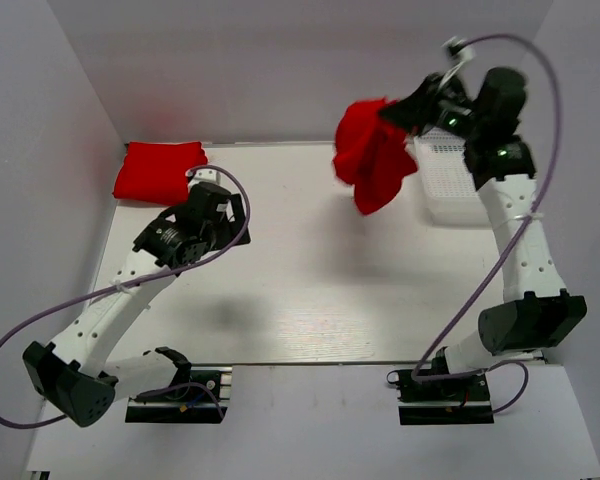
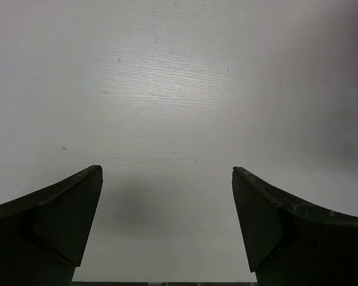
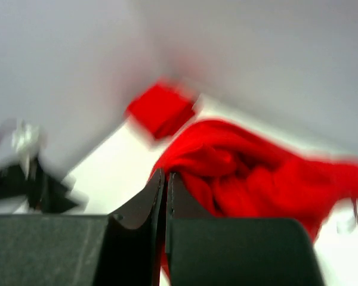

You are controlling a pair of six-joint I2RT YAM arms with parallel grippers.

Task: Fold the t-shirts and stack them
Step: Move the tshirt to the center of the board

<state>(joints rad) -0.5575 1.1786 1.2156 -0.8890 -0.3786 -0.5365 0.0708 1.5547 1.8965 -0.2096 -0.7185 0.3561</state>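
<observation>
Right end effector (image 1: 390, 113), raised high, pinches a crumpled red t-shirt (image 1: 373, 158) dangling beside the white mesh basket (image 1: 450, 185); left end effector (image 2: 167, 171) gapes wide over the surface (image 1: 310, 270), folded t-shirt (image 1: 158, 170) nearby.

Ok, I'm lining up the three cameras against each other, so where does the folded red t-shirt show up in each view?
Top external: the folded t-shirt lies upper left, at the table's far left corner.
Left wrist: not in it; only table between the left fingers, which stand apart.
Right wrist: blurred, upper centre-left, above the shut right gripper.
Shared landmark: the crumpled t-shirt that gripper holds, upper right in top external, right of centre in right wrist.
</observation>
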